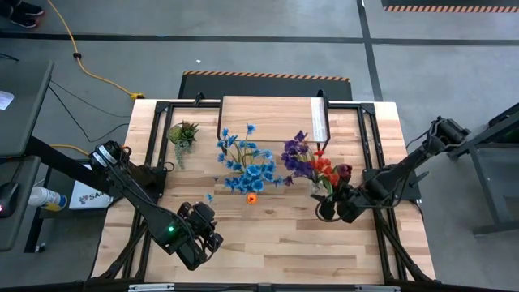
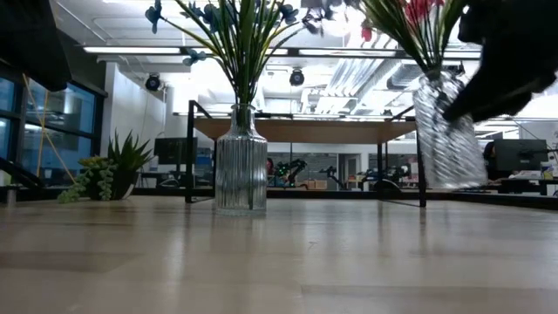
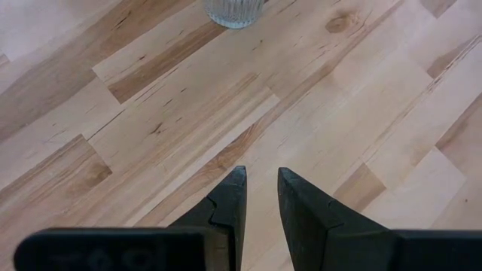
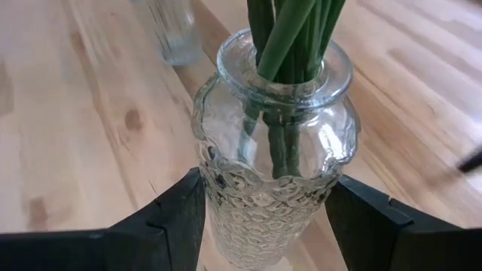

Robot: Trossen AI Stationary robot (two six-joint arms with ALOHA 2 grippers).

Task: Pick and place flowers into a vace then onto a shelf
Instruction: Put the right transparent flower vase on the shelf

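Black fingers of the left gripper (image 3: 260,197) sit nearly shut, holding nothing, waiting at seven o'clock. At four o'clock the right gripper (image 4: 263,226) hugs a bumpy glass vase (image 4: 273,162) of red and purple flowers (image 1: 318,165), ready to carry. At twelve o'clock waits the light-wood shelf (image 1: 272,113).

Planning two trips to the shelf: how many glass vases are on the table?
2. The ribbed vase with the blue flowers stands mid-table; the textured vase with the red and purple flowers sits between the right end effector's fingers.
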